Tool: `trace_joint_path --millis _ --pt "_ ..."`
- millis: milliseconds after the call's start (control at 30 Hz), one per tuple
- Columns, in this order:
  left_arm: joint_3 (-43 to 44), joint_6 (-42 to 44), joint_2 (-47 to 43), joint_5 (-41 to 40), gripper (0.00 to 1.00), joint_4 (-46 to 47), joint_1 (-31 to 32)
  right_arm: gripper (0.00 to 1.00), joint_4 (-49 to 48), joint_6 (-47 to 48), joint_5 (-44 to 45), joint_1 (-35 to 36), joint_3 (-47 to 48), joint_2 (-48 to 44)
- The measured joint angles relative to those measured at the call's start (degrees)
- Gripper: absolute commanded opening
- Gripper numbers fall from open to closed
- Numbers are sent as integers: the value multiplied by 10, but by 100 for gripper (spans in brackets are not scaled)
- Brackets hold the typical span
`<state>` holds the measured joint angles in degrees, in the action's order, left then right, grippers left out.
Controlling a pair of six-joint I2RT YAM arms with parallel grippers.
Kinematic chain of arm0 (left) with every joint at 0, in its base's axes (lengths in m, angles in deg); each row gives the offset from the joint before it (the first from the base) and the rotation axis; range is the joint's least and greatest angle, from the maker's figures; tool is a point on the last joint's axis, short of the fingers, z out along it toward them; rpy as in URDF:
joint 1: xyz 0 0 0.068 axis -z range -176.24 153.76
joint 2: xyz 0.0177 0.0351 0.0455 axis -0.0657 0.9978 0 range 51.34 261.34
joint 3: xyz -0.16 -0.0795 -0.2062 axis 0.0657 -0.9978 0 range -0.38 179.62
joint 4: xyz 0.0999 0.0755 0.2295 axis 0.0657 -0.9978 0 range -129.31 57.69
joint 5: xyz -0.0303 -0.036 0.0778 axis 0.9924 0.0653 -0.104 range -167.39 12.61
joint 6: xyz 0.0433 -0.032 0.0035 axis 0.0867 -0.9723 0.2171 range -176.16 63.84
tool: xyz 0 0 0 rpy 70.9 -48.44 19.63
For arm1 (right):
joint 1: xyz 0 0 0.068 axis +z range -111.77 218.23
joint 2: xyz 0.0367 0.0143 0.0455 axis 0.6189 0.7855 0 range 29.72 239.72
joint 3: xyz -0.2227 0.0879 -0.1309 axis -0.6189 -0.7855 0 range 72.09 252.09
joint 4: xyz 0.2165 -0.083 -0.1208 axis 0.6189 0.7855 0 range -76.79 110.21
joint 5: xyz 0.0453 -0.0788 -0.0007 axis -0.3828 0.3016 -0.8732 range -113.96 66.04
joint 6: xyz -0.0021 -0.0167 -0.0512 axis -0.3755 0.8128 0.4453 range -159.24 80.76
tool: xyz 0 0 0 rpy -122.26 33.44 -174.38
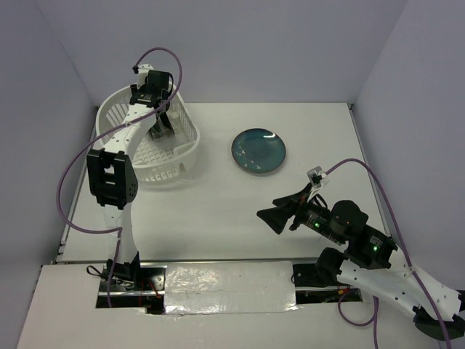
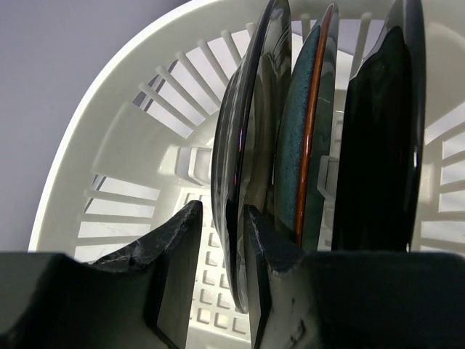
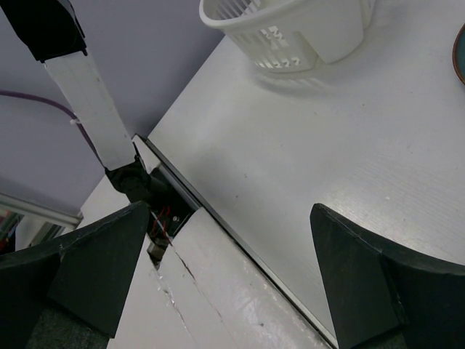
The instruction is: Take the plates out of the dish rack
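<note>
The white dish rack (image 1: 185, 149) stands at the table's back left. In the left wrist view three plates stand edge-on in the rack (image 2: 109, 182): a glossy dark plate (image 2: 251, 131), a teal plate (image 2: 299, 145) with an orange rim, and a black plate (image 2: 381, 145). My left gripper (image 2: 221, 247) is down in the rack (image 1: 161, 122). Its jaws are apart and straddle the rim of the glossy dark plate, with a gap on the left side. Another teal plate (image 1: 259, 151) lies flat on the table. My right gripper (image 1: 274, 217) is open wide and empty over the table (image 3: 229, 276).
The left arm (image 1: 112, 178) leans over the rack's near side. A white taped strip (image 1: 225, 291) runs along the near edge between the arm bases. Grey walls enclose the table. In the right wrist view the rack (image 3: 290, 29) shows at the top.
</note>
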<state>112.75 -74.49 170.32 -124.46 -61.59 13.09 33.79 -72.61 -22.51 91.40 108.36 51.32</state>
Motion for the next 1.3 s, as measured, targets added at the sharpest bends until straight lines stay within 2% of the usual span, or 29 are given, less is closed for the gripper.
trace_joint_path --millis 367,533,600,633,767,1300 --pt "0 1 8 3 38 8 -9 100 0 0 0 0 0 3" --pt "0 1 17 -1 34 8 -10 100 0 0 0 0 0 5" --pt "0 1 20 -1 27 8 -11 100 0 0 1 0 0 5" --pt "0 1 20 -2 17 8 -11 100 0 0 0 1 0 5" --pt "0 8 20 -13 1 2 -14 100 0 0 0 1 0 5" --pt "79 34 45 -15 0 -59 -17 100 0 0 0 1 0 5"
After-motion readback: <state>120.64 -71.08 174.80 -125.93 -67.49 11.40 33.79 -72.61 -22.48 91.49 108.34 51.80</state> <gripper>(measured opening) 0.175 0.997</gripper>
